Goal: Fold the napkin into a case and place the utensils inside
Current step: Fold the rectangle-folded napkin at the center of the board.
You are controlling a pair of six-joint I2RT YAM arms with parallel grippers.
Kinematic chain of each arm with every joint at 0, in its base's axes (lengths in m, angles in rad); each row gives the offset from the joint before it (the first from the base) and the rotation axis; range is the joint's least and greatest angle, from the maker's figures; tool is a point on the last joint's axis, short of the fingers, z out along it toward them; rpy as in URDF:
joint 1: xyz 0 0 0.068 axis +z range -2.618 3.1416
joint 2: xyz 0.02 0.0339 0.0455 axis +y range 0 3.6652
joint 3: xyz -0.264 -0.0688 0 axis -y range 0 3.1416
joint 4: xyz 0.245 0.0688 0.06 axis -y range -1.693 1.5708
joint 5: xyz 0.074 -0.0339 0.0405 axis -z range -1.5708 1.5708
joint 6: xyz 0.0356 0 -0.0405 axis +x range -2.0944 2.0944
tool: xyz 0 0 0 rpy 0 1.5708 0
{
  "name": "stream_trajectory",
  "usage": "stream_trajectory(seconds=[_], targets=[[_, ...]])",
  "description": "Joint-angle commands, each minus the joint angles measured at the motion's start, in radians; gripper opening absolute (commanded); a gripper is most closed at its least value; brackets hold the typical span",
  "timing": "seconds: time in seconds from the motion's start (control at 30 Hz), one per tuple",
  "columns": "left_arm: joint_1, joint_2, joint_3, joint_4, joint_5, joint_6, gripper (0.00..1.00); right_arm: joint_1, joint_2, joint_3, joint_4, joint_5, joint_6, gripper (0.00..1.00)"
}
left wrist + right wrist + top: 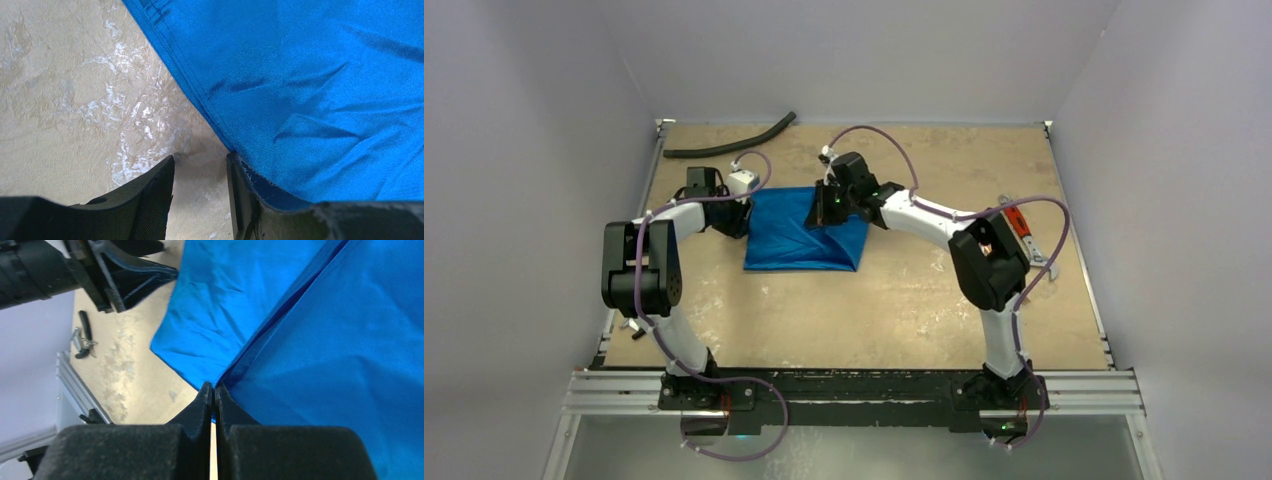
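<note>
On 1 table (904,300), the right claw (214,386) pinches 1 napkin (794,245); the left claw (200,161) gapes.

One bright royal-blue wrinkled cloth napkin (789,240). Beyond it, one black curved hose (729,145). Right of it, one red-handled grey wrench (1019,222).

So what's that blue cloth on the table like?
The napkin is a thin, bright royal-blue cloth with a satiny sheen, a stitched hem and soft creases. It lies on the tan table, partly folded, one layer over another. The right gripper is shut on a folded edge; the open left gripper sits at its left edge, one finger touching the hem.
</note>
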Motion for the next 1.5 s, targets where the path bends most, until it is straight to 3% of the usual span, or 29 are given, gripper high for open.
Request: stream_trajectory(seconds=[0.0,0.63,1.3,1.47], targets=[[0.002,0.042,-0.039,-0.064,-0.002,0.002,0.41,0.031,0.046,0.078,0.111,-0.125,0.060,0.00],[0.001,0.056,-0.031,-0.065,-0.001,-0.008,0.37,0.103,0.270,0.233,0.336,-0.250,0.191,0.00],[0.002,0.068,-0.020,-0.073,-0.035,-0.033,0.35,0.161,0.353,0.156,0.544,-0.289,0.124,0.00],[0.002,0.068,-0.018,-0.079,-0.035,-0.031,0.35,0.176,0.380,0.179,0.521,-0.274,0.092,0.00]])
